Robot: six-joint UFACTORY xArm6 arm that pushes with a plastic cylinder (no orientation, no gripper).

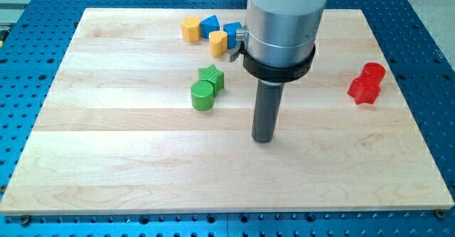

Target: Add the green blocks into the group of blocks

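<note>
A green cylinder [202, 95] and a green star [212, 77] touch each other left of the board's middle. A group lies at the view's top: a yellow hexagon block [190, 28], a blue block [209, 26], a yellow heart [218, 43] and a blue block [234, 35] partly hidden by the arm. My tip [263, 139] rests on the board, to the right of and below the green blocks, apart from them.
A red cylinder [373, 73] and a red star [363, 90] touch each other near the board's right edge. The wooden board [106, 159] lies on a blue perforated table [28, 87]. The arm's wide grey body [281, 23] hides part of the board's top.
</note>
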